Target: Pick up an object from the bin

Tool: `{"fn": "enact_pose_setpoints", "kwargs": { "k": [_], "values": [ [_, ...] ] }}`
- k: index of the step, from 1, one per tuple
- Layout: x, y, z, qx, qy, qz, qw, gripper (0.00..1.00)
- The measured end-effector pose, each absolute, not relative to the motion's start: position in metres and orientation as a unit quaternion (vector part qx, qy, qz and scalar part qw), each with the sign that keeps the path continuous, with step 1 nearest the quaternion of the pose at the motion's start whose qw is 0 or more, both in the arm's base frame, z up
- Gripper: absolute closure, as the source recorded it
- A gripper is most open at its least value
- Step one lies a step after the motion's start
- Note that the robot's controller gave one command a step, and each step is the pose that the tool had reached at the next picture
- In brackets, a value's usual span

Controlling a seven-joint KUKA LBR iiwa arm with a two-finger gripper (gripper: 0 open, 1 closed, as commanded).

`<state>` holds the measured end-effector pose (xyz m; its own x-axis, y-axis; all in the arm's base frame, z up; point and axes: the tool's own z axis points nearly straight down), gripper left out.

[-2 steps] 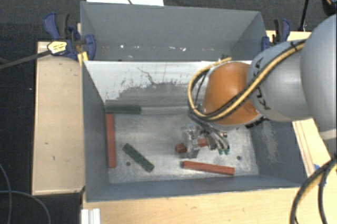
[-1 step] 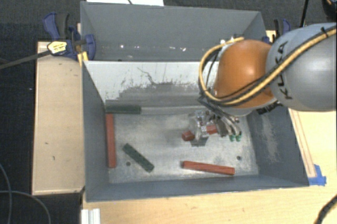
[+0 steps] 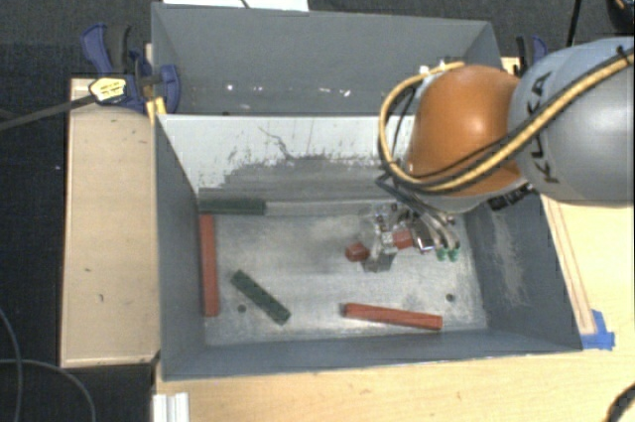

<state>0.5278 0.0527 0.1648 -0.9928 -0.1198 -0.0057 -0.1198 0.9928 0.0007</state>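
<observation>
My gripper (image 3: pixel 382 253) is low over the bin floor, right of the middle, under the arm's orange cover. A small red block (image 3: pixel 356 252) lies just left of its fingertips, touching or nearly touching them. Another red piece (image 3: pixel 402 237) shows right against the gripper's metal parts; whether it sits between the fingers I cannot tell. A long red bar (image 3: pixel 392 316) lies flat on the floor in front of the gripper, near the bin's front wall.
A dark green bar (image 3: pixel 261 297) lies slanted at the front left. A red bar (image 3: pixel 207 263) runs along the left wall, and a dark green bar (image 3: pixel 231 206) lies along the back left. The arm covers the bin's right back part.
</observation>
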Motion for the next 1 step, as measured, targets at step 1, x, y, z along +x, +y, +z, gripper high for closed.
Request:
{"fn": "enact_pose_setpoints", "kwargs": {
  "k": [1],
  "values": [
    [0.5291,0.0526,0.2019,-0.058,0.998,0.000,0.004,1.00]
  ]
}}
